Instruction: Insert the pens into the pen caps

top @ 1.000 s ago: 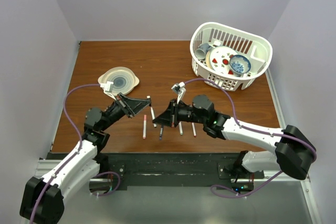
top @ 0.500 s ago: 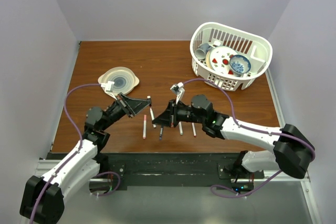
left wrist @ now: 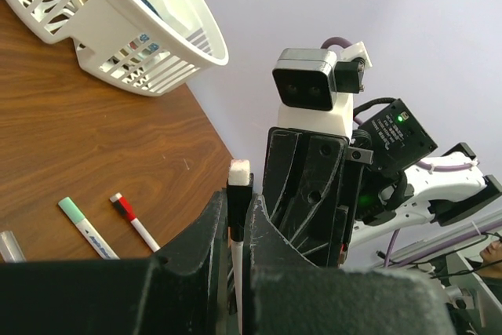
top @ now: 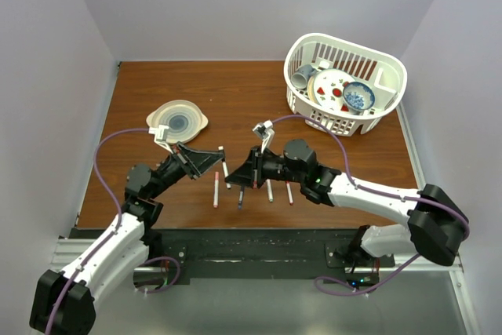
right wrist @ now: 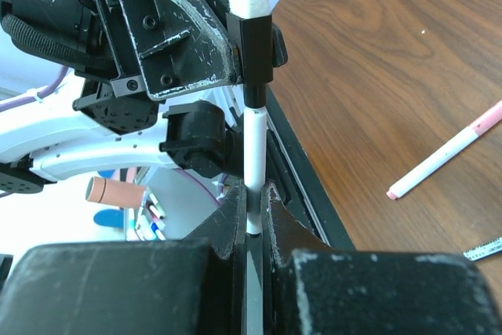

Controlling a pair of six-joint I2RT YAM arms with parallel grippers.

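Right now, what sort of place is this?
Probably a robot lab test cell: plain pale walls boxing a brown wood-grain tabletop, two bench-mounted white-and-black arms, staged props like the white slotted plastic basket.

Likely a robotics lab: plain white walls (top: 259, 5) boxing in a wooden tabletop (top: 235, 92).

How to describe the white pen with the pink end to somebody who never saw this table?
On the brown wooden table, find the row of thin pens lying near its front edge. The white pen with the pink end is leftmost there; its neighbours have dark, green or red ends.
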